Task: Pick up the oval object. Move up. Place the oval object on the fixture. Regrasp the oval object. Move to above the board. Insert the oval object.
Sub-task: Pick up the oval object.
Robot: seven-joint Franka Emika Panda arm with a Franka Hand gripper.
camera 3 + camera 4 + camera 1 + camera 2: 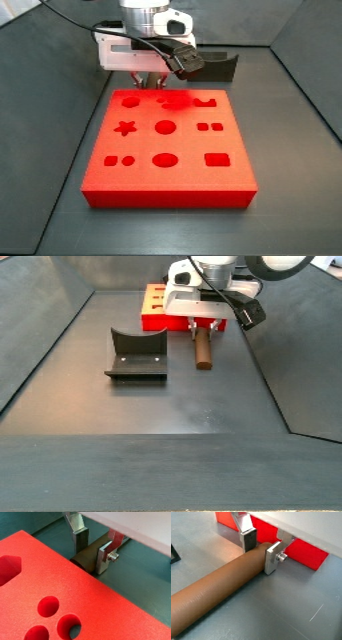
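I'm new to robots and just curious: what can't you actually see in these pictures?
- Side view: the gripper hides the brown rod-like peg.
- Wrist view: the gripper hides most of the peg; the frame crops the board.
- Side view: the dark notched fixture is plain, but finger contact is too small to judge.

In a side view the lower part of the oval object is hidden behind the far edge of the board (167, 150). In a wrist view the oval object (218, 594) is cut off at the lower left corner, its far end hidden between the fingers (248, 539). The fixture (219, 66) at upper right of a side view is partly hidden by the arm.
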